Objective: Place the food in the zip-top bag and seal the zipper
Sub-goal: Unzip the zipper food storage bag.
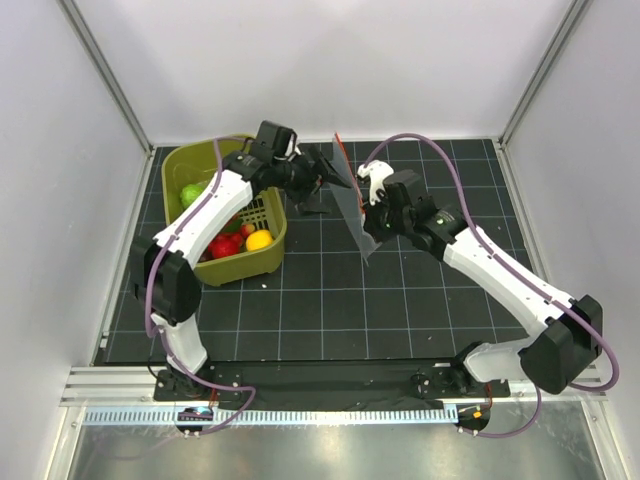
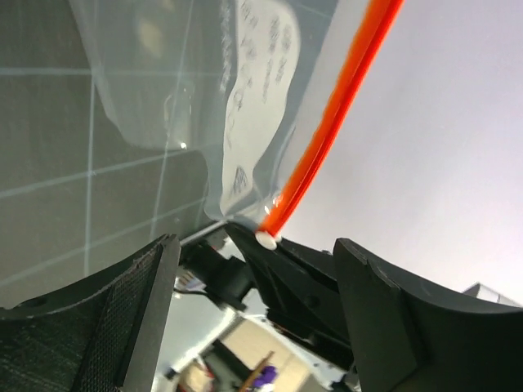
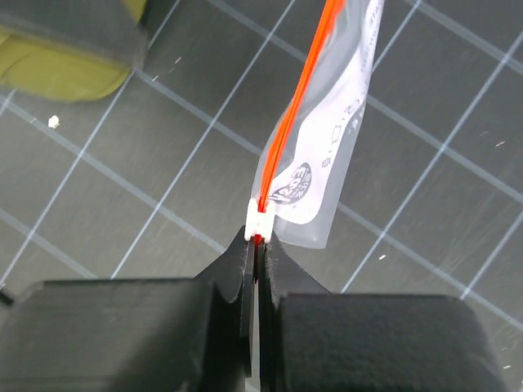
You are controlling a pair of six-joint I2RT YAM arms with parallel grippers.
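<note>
The zip-top bag hangs in the air over the mat, clear, with its red-orange zipper along the upper edge. My right gripper is shut on the zipper's end, just below the white slider; the zipper and the bag run away from its fingers. My left gripper stands open beside the bag, its jaws wide apart and holding nothing. In the left wrist view the zipper and the slider lie beyond the gap between the left gripper's fingers. The food, a yellow ball, a green piece and red pieces, lies in the basket.
The olive-green slotted basket stands at the back left under my left arm; its corner shows in the right wrist view. White walls and metal frame posts close in the dark gridded mat.
</note>
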